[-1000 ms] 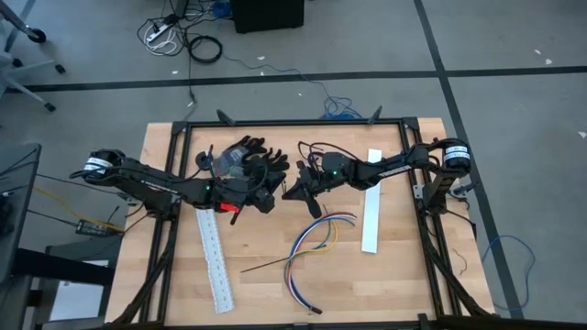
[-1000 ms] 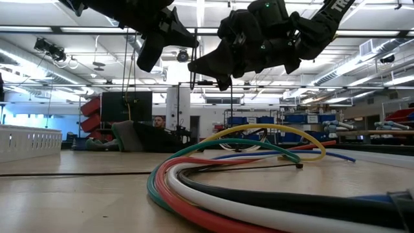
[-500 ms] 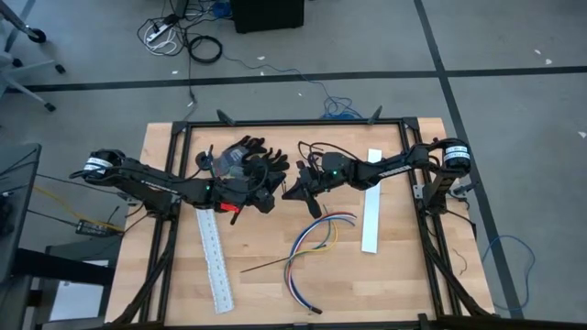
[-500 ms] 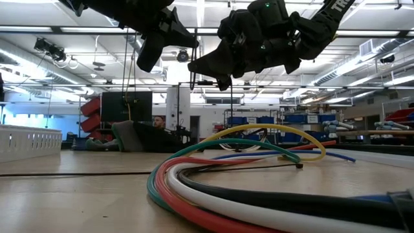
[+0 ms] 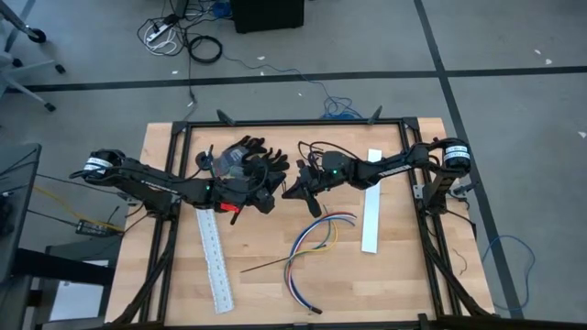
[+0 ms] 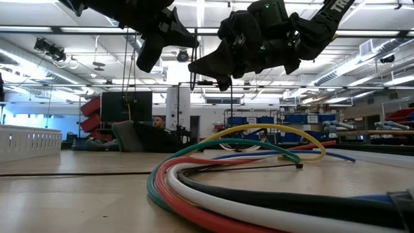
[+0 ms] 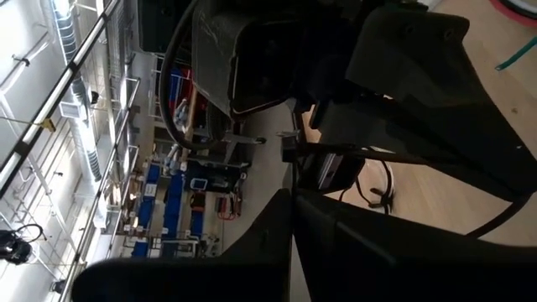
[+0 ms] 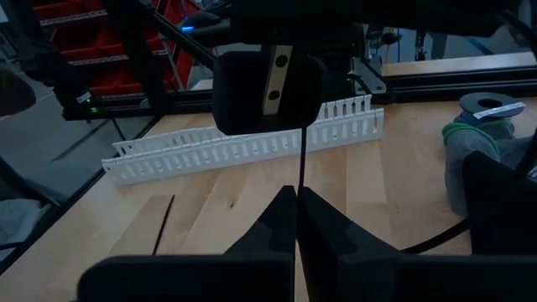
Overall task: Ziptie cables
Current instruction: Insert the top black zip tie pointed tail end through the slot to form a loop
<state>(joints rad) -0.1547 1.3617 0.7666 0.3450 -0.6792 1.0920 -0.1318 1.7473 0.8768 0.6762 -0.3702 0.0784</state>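
Cables: the cables (image 5: 312, 246) lie in a curved fan on the table's near middle, held together at their near end by a dark band.
Near strip: a white strip (image 5: 215, 261) lies left of the cables, apart from them.
Right strip: another white strip (image 5: 371, 200) lies right of the cables.
Right gripper: the right gripper (image 5: 292, 191) hangs above the table just beyond the cables, fingers closed on a thin dark strand, possibly a ziptie.
Left gripper: the left gripper (image 5: 271, 197) faces it, fingers closed; whether it grips the strand is unclear.
Progress: early, by my reading; tying is left.
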